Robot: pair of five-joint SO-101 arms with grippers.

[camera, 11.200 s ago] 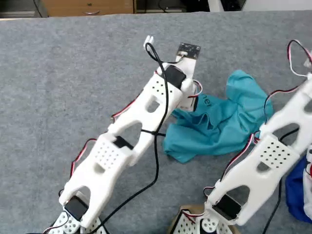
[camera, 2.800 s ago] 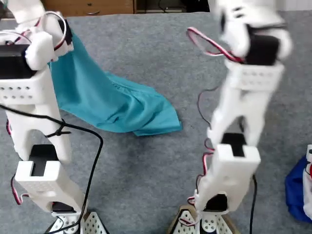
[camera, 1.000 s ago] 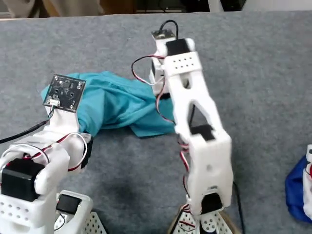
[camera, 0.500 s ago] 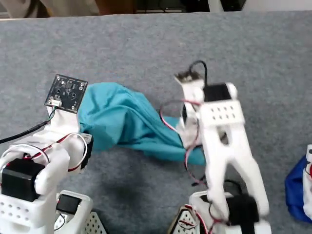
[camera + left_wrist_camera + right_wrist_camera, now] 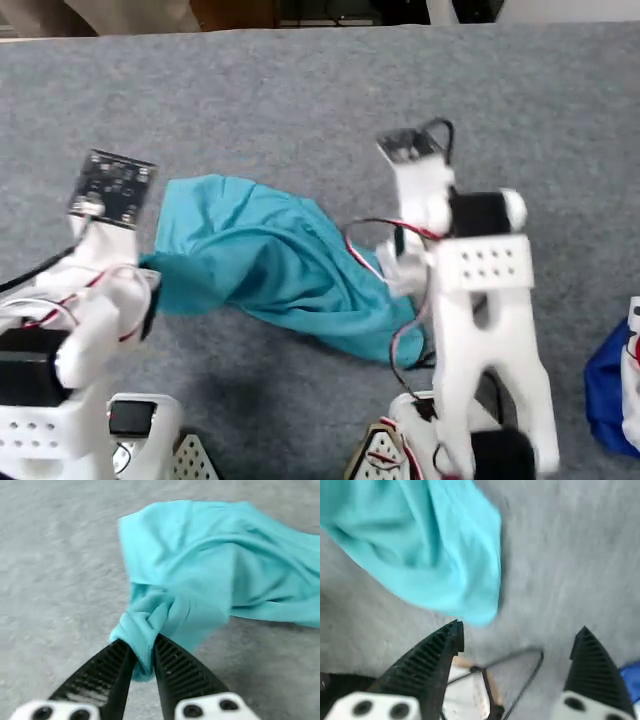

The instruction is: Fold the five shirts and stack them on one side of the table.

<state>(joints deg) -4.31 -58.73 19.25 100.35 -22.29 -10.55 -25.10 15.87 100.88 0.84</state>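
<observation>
A teal shirt point(image 5: 270, 265) lies bunched and stretched across the grey table point(image 5: 300, 90) between the two arms. My left gripper point(image 5: 145, 662) is shut on a twisted wad at one end of the teal shirt point(image 5: 210, 570), well above the table. My right gripper point(image 5: 520, 630) is open with nothing between its fingers, hovering just past the other, rounded end of the teal shirt point(image 5: 430, 545). In the high view the left arm point(image 5: 90, 300) stands at the shirt's left end and the right arm point(image 5: 470, 290) at its right end.
A dark blue cloth point(image 5: 605, 390) lies at the table's near right edge, and its corner point(image 5: 632, 672) shows beside my right fingers. The right arm's base and a cable point(image 5: 490, 680) lie below that gripper. Wooden furniture point(image 5: 240, 12) stands beyond the far edge.
The right arm has drawn back toward its base and its gripper now stands off the shirt's end. The shirt's right end lies nearer the front. The left arm shifted left.
</observation>
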